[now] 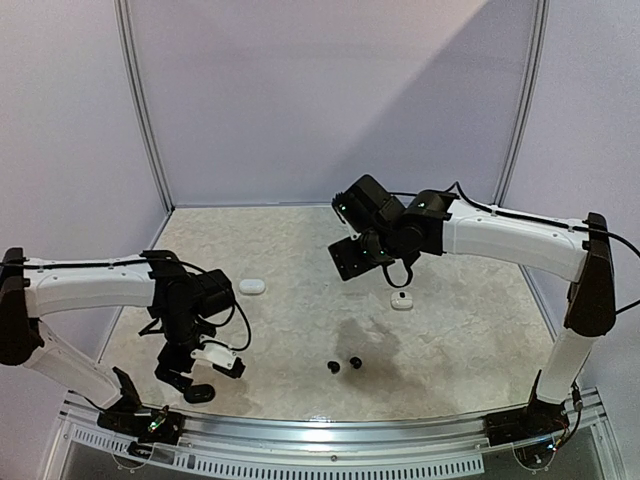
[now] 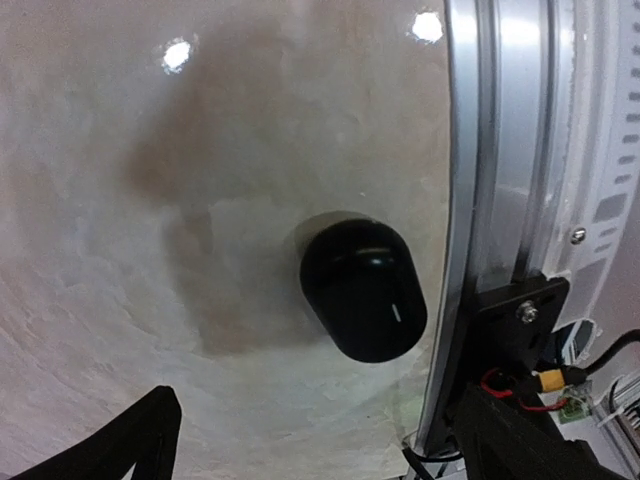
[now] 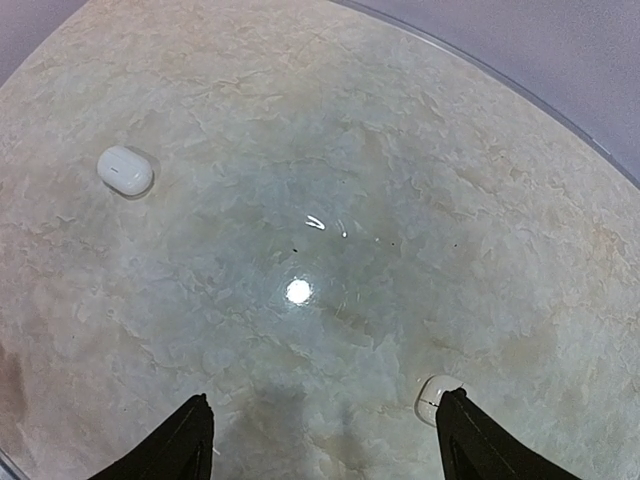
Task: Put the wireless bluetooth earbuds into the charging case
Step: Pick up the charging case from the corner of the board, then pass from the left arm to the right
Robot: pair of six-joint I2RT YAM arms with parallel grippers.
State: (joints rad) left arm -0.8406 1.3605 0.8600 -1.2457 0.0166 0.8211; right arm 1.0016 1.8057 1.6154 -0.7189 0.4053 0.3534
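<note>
Over marble table, left gripper and right gripper both spread wide, empty.
Poised above closed black case and beside white case, probably to straddle them; black earbuds loose mid-table, not yet in.

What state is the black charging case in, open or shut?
Shut. The black charging case shows one smooth rounded shell, no lid raised and no cavity visible.
</note>
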